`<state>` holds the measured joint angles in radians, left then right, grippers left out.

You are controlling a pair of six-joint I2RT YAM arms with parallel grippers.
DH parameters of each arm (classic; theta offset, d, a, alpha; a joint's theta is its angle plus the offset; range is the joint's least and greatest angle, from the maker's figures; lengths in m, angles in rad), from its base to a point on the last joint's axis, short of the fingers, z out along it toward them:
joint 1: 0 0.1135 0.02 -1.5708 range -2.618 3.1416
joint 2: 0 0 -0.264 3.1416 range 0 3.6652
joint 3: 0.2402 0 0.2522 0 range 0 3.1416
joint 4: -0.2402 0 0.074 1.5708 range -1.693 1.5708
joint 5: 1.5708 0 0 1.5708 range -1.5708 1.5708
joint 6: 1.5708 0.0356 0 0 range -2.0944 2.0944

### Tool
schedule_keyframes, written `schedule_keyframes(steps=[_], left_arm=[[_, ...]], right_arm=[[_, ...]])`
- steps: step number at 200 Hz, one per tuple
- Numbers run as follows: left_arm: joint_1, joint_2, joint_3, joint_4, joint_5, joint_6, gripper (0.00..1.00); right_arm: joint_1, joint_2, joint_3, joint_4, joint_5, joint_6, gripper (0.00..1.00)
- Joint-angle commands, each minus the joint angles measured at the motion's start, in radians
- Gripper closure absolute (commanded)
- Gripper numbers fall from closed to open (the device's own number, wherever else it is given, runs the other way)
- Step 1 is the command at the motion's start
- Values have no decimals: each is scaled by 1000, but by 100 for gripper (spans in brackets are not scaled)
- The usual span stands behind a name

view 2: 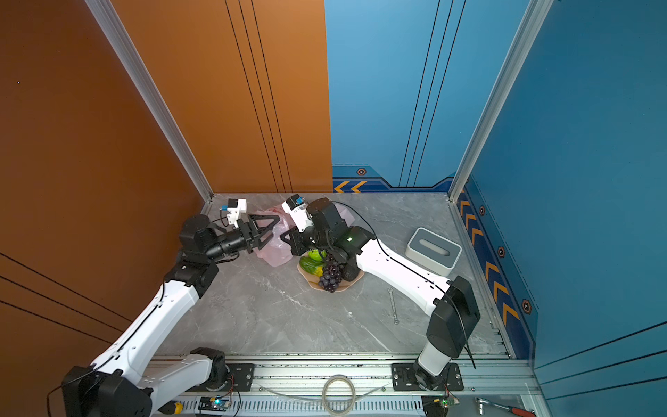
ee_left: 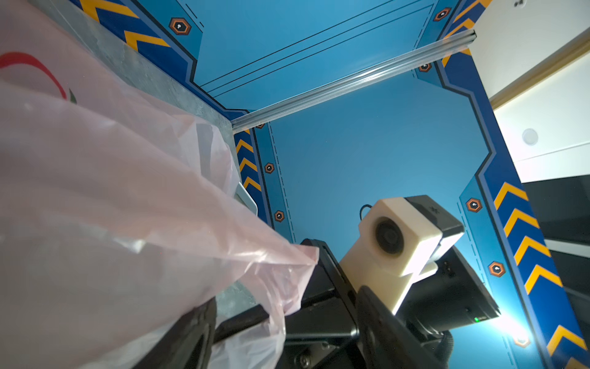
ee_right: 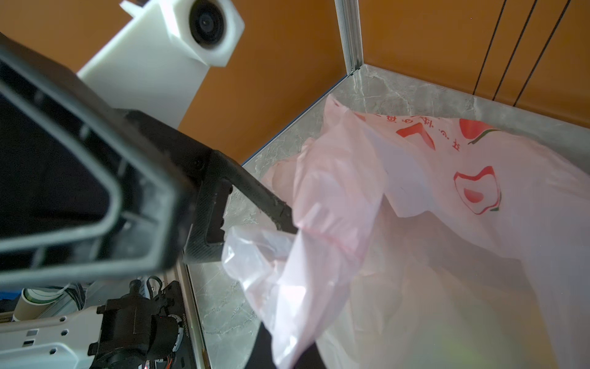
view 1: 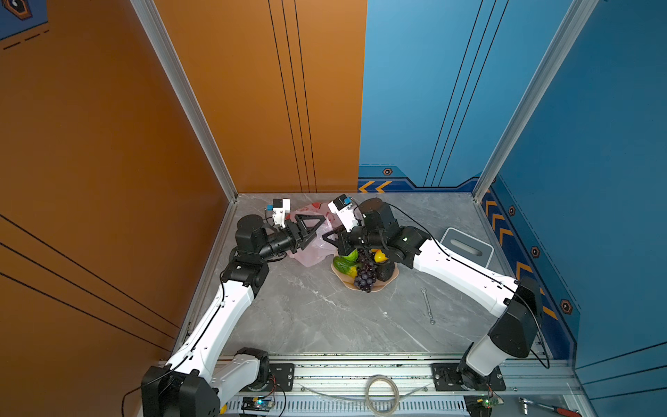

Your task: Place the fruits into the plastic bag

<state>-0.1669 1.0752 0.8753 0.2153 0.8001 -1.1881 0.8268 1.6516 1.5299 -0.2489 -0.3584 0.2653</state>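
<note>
The pale-pink plastic bag lies crumpled at the back of the table, between my two grippers. My right gripper is shut on a fold of the bag's film. My left gripper stands open, and the bag drapes loosely between its fingers. The fruits sit piled in a peach bowl just right of the bag, under my right arm. In the pile are a purple grape bunch, a green fruit, a yellow lemon and a black avocado.
A grey box with a slot stands at the right of the table. A small wrench lies in front of it. Orange and blue walls close in the back and sides. A cable coil lies on the front rail.
</note>
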Motion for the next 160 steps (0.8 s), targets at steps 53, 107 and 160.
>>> schedule_keyframes(steps=[53,107,160], left_arm=[[-17,90,44,49,44,-4,24],[-73,137,83,49,25,11,49],[-69,128,61,50,31,16,100]], right_arm=[[34,10,35,-47,-56,-57,96],[35,17,33,-69,-51,-61,96],[20,-11,20,-102,5,-31,61]])
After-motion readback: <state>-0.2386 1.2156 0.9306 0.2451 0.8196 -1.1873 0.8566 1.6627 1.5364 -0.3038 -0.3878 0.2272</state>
